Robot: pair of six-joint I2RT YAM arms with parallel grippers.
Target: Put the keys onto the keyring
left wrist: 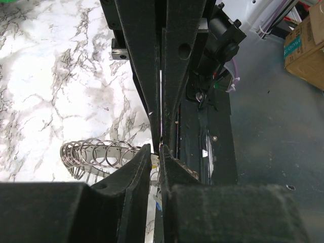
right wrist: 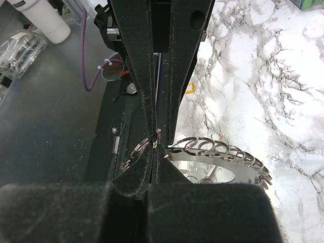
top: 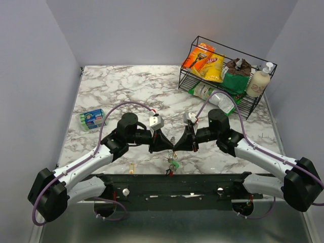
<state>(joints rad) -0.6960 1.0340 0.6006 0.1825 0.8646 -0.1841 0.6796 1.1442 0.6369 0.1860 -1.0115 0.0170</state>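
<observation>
The left gripper (top: 170, 147) and right gripper (top: 177, 147) meet tip to tip above the near part of the counter (top: 126, 86). The keyring (left wrist: 96, 154) runs across both sets of jaws. In the left wrist view its coil of loops fans out to the left of the jaws. In the right wrist view it arcs away to their right.

The left jaws stand a narrow slit apart, with the ring's wire pinched in it. The right jaws are pressed together, with the wire nipped at their tips. The keys (top: 173, 166) dangle in a small green and red cluster just below the meeting point.

Just past the keys on the near side lies the black base rail (top: 177, 185) at the counter's edge. Beyond the jaws the marble is open. A wire basket (top: 186, 78) stands well off behind the right jaws, and a sponge pack (top: 91, 120) lies well off beside the left.
</observation>
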